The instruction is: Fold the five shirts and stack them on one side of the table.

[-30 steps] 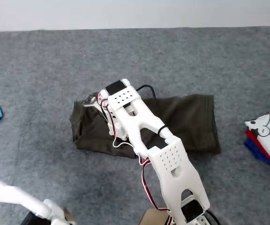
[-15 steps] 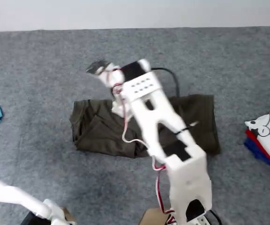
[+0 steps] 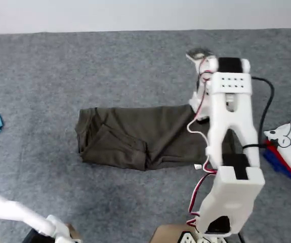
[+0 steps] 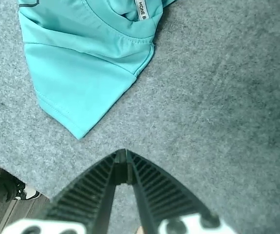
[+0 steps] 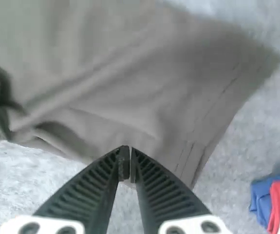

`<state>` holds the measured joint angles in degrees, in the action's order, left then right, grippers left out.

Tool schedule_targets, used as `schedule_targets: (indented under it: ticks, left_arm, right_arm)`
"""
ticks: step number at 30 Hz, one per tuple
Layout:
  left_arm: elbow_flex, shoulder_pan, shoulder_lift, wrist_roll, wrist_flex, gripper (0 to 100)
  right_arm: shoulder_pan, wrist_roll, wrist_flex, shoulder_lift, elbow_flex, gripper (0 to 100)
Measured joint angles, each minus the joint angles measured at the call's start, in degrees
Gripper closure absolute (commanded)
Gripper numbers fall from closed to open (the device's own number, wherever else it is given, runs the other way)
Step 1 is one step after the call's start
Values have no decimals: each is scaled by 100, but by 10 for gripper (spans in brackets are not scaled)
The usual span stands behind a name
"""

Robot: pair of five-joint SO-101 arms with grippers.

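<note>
1. I am a pair of white arms at a grey worktop (image 3: 135,61). An olive shirt (image 3: 145,134) lies at its centre as a long band running from 9 o'clock to 3 o'clock. Its sides are turned in, and the cloth is bunched at the 9 o'clock end.
2. My right arm (image 3: 231,147) stands over the shirt's 3 o'clock end. My right jaws are pressed together with nothing between them, raised off the cloth near the shirt's 1 o'clock corner.
3. My left jaws are also together and empty. They hang over bare worktop near a teal shirt (image 4: 86,58) at the 9 o'clock edge.
4. A stack of folded shirts (image 3: 287,147), white over red over blue, sits at the 3 o'clock edge, near the olive shirt's end.
5. I judge the step in hand to be the cross fold, bringing the 3 o'clock end over toward 9 o'clock.
6. To do it well, I should part my right jaws before lowering them. I should then close them on the stitched edge at the 3 o'clock end so that every layer is caught.
7. I should lift only enough to clear the cloth, carry it straight toward 9 o'clock, and line up the edges before letting go.
8. Pinching only the top layer would likely pull the turned-in sides open.
</note>
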<state>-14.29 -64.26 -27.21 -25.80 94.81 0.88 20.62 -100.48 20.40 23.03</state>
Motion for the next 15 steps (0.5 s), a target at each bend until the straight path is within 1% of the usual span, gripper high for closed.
schedule_targets:
  ticks: [5,8,15]
  left_arm:
    - [255,0,0,0,211,992]
    - [440,0,0,0,343,992]
    - [571,0,-9,0,404,992]
  right_arm:
    - [-352,360,0,141,-712,988]
    - [-774,598,53,396,-1011,988]
    - [-1820,1257,343,1037,-1055,988]
